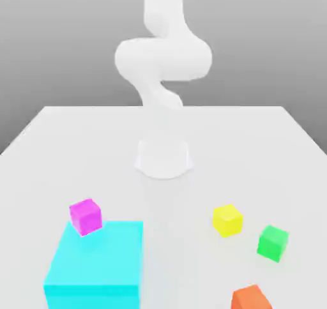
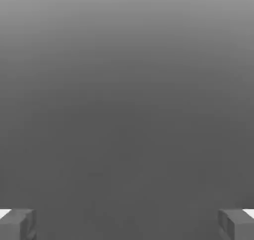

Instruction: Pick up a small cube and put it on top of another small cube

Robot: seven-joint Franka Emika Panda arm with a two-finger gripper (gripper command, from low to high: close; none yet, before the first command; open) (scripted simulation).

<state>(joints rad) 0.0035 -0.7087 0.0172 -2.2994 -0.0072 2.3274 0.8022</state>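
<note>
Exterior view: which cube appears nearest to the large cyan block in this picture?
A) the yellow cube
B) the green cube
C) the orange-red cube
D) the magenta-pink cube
D: the magenta-pink cube shows right at the far edge of the cyan block, while the yellow, green and orange-red cubes all lie toward the exterior view's right.
</note>
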